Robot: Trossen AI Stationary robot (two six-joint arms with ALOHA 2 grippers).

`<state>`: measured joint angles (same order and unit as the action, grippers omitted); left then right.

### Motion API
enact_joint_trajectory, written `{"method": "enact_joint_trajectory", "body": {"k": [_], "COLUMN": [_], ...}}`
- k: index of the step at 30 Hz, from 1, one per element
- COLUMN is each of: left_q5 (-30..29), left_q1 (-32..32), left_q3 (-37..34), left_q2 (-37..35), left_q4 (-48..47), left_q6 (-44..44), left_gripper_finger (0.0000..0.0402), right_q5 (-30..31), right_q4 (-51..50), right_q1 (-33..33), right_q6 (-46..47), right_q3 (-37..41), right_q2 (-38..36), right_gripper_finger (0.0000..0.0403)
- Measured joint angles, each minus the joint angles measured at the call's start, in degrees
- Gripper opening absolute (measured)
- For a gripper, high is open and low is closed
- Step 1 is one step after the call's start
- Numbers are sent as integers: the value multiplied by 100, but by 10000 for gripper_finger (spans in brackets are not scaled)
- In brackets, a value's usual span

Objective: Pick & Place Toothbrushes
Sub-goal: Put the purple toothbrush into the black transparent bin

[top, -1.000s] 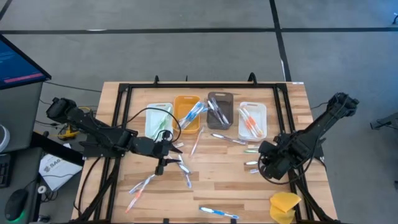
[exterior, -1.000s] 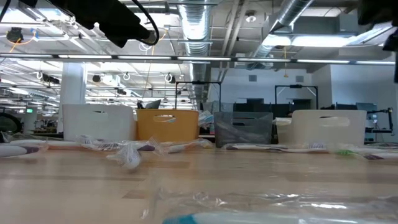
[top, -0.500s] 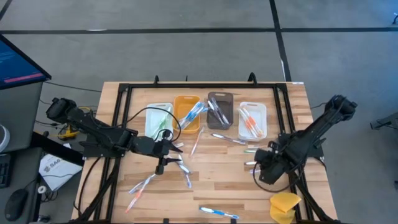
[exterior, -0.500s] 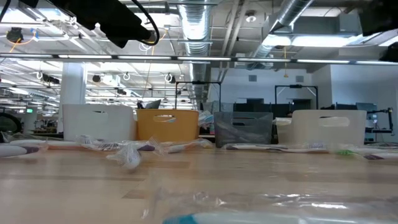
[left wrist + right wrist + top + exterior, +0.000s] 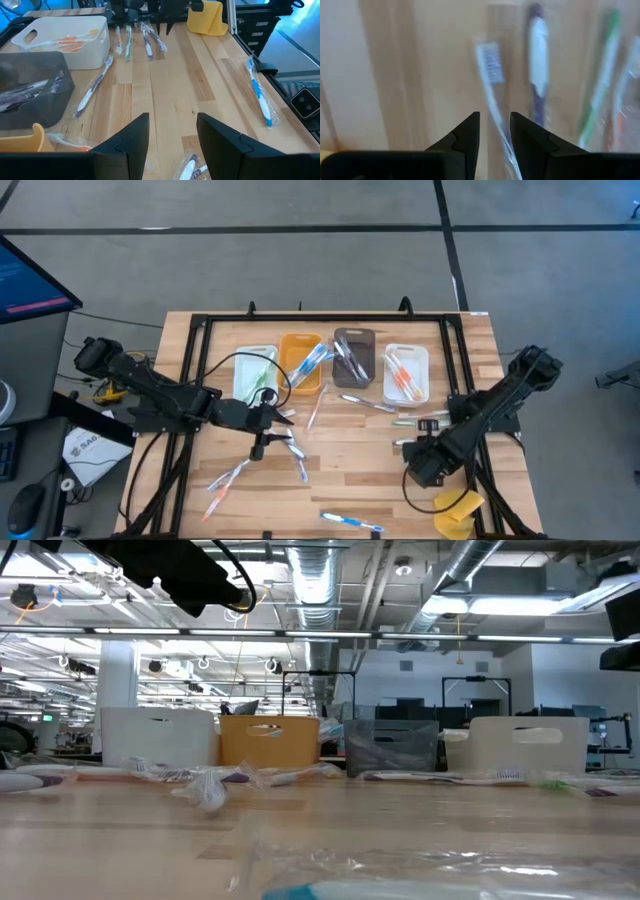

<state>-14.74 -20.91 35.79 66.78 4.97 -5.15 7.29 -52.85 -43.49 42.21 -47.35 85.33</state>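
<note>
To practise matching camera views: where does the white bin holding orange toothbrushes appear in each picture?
High view: white bin, rightmost of the row.
Low view: far right.
Left wrist view: upper left.
Right wrist view: not in it.
Shared landmark: grey bin beside it.

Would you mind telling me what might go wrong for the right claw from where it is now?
1. The right claw is over a cluster of wrapped toothbrushes lying side by side; it may pinch two wrappers or nudge a neighbour away.
2. Its fingers stand only narrowly apart, so they could land on a brush rather than straddle it.
3. The yellow sponge sits close to that arm and could get bumped.
</note>
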Motion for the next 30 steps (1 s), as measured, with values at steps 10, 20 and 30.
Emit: {"method": "enact_joint_trajectory", "body": {"k": [10, 20, 30], "left_q5": [0, 0, 0], "left_q1": [0, 0, 0], "left_q3": [0, 0, 0], "left_q2": [0, 0, 0], "left_q4": [0, 0, 0], "left_q6": [0, 0, 28], "left_gripper_finger": [158, 158, 158], "right_q5": [-6, -122, -146], "right_q4": [102, 119, 141], "right_q1": [12, 12, 12], "right_q6": [-230, -312, -533], "right_q3": [-2, -2, -26], "right_q2": [338, 701, 1077], "right_gripper_finger": [102, 102, 99]}}
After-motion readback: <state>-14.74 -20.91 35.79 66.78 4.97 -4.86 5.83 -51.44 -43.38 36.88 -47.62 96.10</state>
